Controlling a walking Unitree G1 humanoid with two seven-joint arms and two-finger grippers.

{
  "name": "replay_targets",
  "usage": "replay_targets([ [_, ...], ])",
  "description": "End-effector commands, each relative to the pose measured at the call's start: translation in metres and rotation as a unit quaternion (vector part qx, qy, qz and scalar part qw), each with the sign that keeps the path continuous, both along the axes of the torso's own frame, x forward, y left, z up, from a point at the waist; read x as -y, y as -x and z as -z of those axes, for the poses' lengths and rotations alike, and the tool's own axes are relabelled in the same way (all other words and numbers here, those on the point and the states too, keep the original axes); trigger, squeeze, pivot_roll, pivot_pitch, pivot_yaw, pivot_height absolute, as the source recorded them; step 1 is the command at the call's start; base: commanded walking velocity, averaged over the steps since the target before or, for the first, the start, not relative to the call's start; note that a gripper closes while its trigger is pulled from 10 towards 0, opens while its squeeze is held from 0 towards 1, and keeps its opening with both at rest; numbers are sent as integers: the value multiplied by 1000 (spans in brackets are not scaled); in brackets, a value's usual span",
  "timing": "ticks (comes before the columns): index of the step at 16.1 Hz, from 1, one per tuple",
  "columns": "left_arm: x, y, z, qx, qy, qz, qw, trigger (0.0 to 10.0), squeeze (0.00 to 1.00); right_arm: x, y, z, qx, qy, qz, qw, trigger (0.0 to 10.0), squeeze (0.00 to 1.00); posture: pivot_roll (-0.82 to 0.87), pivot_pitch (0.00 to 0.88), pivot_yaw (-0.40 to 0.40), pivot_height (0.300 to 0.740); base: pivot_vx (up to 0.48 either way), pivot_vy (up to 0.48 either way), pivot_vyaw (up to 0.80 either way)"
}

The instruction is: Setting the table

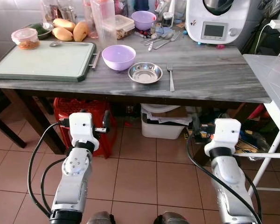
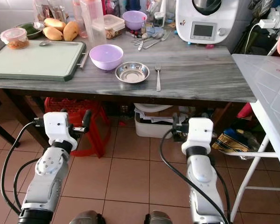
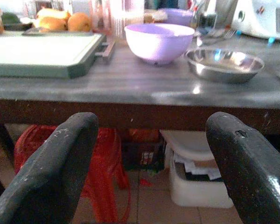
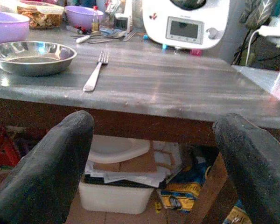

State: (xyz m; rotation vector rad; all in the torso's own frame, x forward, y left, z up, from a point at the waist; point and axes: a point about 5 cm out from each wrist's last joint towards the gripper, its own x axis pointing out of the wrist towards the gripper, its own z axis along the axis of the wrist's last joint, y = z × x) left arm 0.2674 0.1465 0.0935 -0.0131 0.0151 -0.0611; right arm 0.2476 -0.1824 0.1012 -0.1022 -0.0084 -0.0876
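Observation:
On the grey marble table [image 1: 210, 77] a lilac bowl [image 1: 118, 57] stands beside a shallow steel dish [image 1: 145, 72], and a fork [image 1: 171, 77] lies just right of the dish. Loose spoons and forks [image 1: 156, 39] lie further back, near a second lilac bowl [image 1: 143, 19]. Both arms are held low in front of the table edge, slightly above tabletop height. My left gripper [image 3: 151, 158] is open and empty, facing the bowl and dish. My right gripper [image 4: 151, 161] is open and empty too, facing the fork and the table edge.
A green cutting board [image 1: 44, 60] covers the table's left part, with mangoes [image 1: 67, 30] and a lidded tub [image 1: 25, 38] behind it. A white kitchen machine [image 1: 217, 21] stands at the back right. Under the table are a red stool [image 1: 84, 112] and a white bin [image 1: 162, 125]. A white folding table [image 1: 273, 79] stands on the right.

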Motion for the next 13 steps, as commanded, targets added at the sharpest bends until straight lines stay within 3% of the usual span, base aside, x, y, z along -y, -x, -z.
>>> replay_targets([
  [1,-2,2,1,-5,-4,2,1000,10000,0,0,2,-3,4,-3,-4,1000,10000,0,-51,0,-11,719,0,0,0],
  [9,-2,-1,-4,-5,-8,2,1000,10000,0,4,-7,-4,4,-11,13,1000,10000,0,-40,0,1,719,0,0,0],
  [13,-1,-4,-7,-2,-11,3,1000,10000,0,3,-10,-5,7,-13,14,1000,10000,0,-37,0,5,719,-260,0,0],
])
